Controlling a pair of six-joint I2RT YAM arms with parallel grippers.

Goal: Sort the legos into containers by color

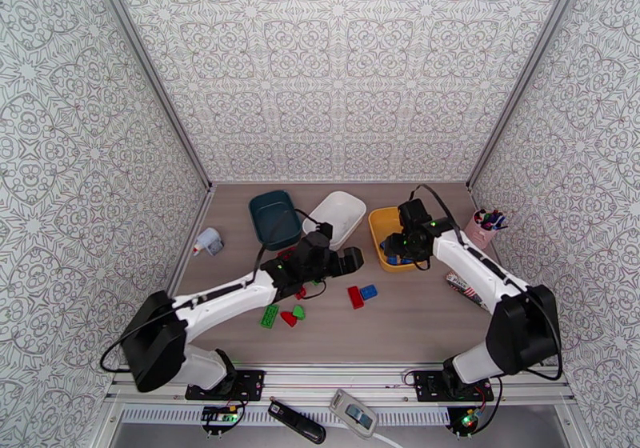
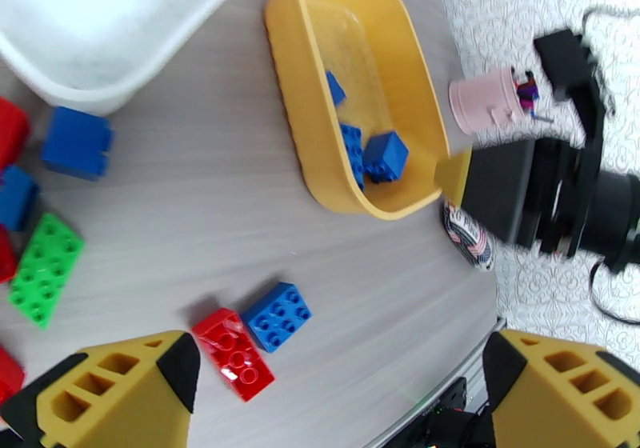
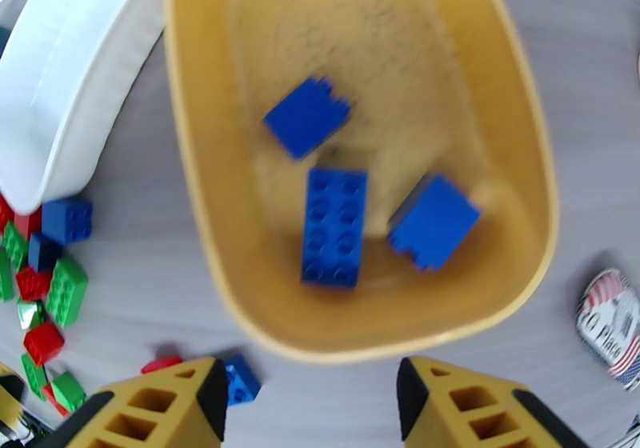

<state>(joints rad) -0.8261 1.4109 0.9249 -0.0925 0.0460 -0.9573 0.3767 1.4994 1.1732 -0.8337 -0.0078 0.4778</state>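
My right gripper point(image 3: 312, 394) hangs with jaws spread and empty over the near rim of the yellow tub point(image 3: 188, 202). Three blue bricks point(image 3: 334, 226) lie inside it, toward the far right corner of the table point(image 1: 416, 322). My left gripper point(image 2: 340, 370), jaws wide apart, hovers near a red brick point(image 2: 234, 354) just beside a lone blue brick point(image 2: 276, 315) mid-table.
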